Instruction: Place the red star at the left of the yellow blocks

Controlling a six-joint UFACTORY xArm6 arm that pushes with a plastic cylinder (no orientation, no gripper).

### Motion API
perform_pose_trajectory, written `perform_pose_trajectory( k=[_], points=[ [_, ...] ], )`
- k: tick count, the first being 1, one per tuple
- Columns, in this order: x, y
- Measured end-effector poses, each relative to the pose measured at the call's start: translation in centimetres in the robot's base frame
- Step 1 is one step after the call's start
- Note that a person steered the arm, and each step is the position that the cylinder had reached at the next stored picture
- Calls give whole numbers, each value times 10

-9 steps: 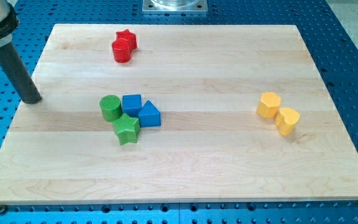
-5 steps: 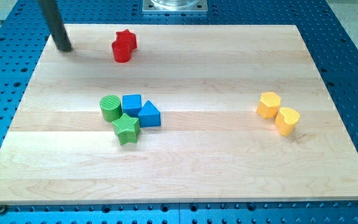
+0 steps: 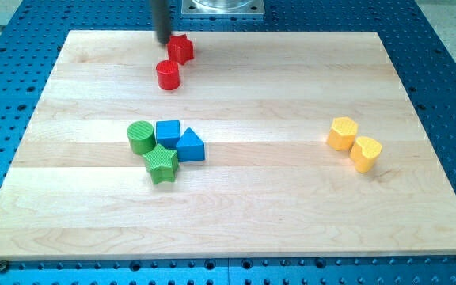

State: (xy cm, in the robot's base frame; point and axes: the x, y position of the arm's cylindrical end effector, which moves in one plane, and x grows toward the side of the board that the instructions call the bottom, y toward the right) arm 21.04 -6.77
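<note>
The red star [image 3: 182, 49] lies near the board's top edge, left of centre. My tip [image 3: 163, 39] stands right against the star's upper left side. A red cylinder [image 3: 168, 75] sits just below and left of the star, apart from it. Two yellow blocks lie at the view's right: a yellow hexagon [image 3: 342, 133] and a yellow heart-like block [image 3: 366, 153], touching each other.
A cluster sits left of centre: a green cylinder [image 3: 141, 137], a blue cube [image 3: 168, 132], a blue triangle [image 3: 190, 146] and a green star [image 3: 161, 163]. The wooden board [image 3: 291, 214] lies on a blue perforated table. A metal base [image 3: 222, 7] is at the top.
My tip swept from the board's left side up and right to the top edge. The red star moved right, and the red cylinder moved down and right, apart from it.
</note>
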Motion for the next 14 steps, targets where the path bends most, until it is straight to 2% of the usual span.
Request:
perform_pose_trajectory(
  k=[1,2,3,4,5,6,7,8,9,10,11,12,13,14],
  points=[
    [75,43],
    [13,63],
    [5,-16],
    [62,6],
    [115,123],
    [101,131],
    [47,52],
    [45,-47],
    [90,2],
    [150,94],
    [140,88],
    [145,44],
    [195,117],
    [222,183]
  ],
)
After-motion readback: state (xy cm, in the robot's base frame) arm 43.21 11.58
